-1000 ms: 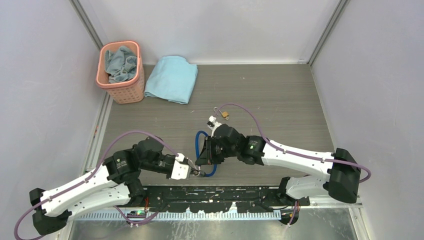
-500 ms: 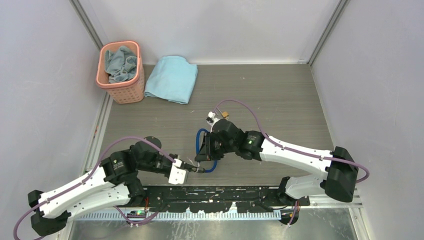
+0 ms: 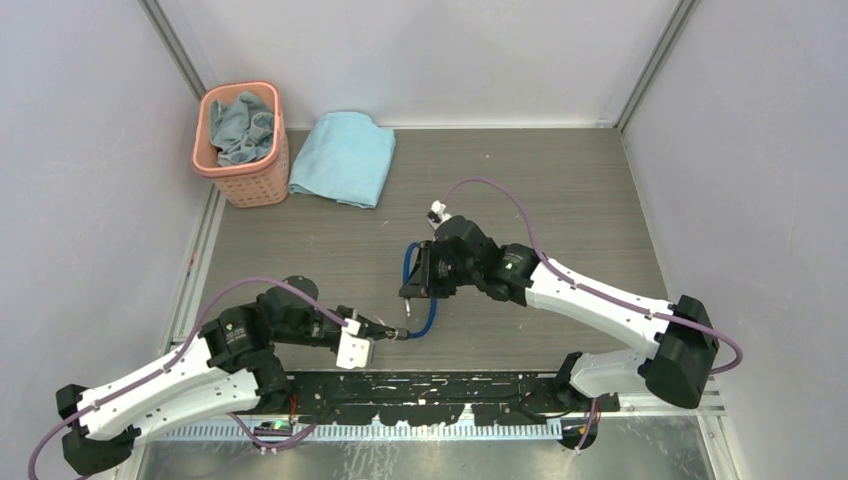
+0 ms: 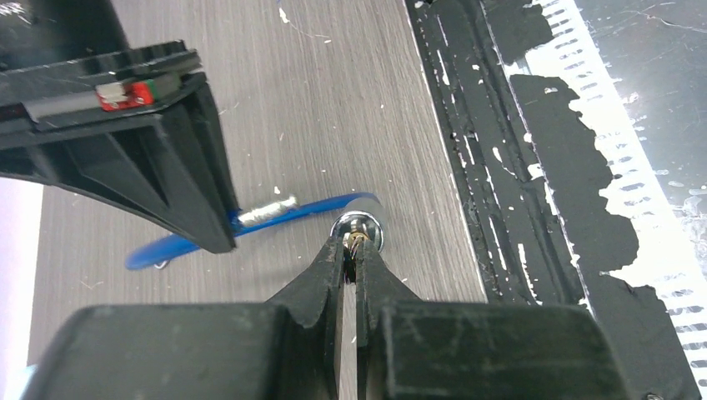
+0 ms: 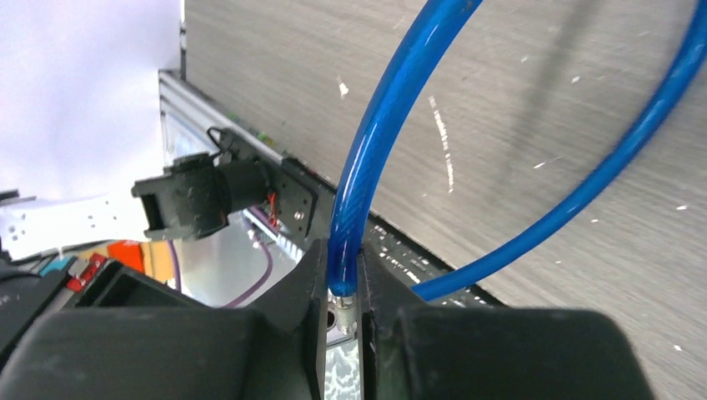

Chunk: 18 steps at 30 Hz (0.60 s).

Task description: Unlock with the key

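The key (image 4: 358, 227) is largely hidden: only a small brass-coloured bit shows at the tips of the left gripper (image 4: 350, 247), whose jaws stand narrow, clamped on it. Its long axis appears to run in line with the fingers, pointing away from the wrist; the blade cannot be made out. The right gripper (image 5: 342, 287) is pinched narrow on the blue cable (image 5: 367, 158).
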Each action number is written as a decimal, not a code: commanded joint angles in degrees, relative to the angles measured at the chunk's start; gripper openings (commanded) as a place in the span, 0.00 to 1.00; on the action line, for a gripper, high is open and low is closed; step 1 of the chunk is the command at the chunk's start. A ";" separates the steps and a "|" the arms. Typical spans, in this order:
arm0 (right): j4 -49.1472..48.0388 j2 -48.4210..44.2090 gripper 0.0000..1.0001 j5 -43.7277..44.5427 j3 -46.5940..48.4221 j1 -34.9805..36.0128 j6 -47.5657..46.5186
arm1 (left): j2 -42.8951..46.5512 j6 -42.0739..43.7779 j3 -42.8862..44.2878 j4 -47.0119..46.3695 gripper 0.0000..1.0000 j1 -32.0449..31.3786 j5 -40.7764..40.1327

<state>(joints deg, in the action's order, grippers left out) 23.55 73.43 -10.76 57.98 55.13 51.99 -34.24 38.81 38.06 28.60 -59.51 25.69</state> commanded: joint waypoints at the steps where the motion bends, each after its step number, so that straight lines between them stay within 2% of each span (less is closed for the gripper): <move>1: 2.66 -1.89 0.01 5.97 4.26 -0.64 -2.92 | 0.62 -0.55 -0.32 -3.48 0.00 0.31 -0.41; 6: 5.48 -2.56 0.01 10.40 6.90 -0.70 -5.36 | -0.21 -1.51 -1.70 -6.55 0.00 0.31 -2.42; 13: 12.47 -4.68 0.01 25.39 11.81 -1.59 -10.01 | -2.92 -5.39 -1.06 -9.30 0.00 0.32 -8.66; 15: 15.04 -4.63 0.01 30.08 13.10 -2.44 -10.68 | -4.02 -7.12 -0.54 -9.18 0.04 0.33 -10.16; 18: 18.24 -4.50 0.01 36.36 14.15 -4.15 -11.40 | -6.09 -11.57 0.68 -9.78 0.20 0.32 -13.60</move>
<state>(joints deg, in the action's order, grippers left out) 37.30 70.89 12.19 68.45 52.95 43.83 -38.72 33.32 35.62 24.62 -59.51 17.47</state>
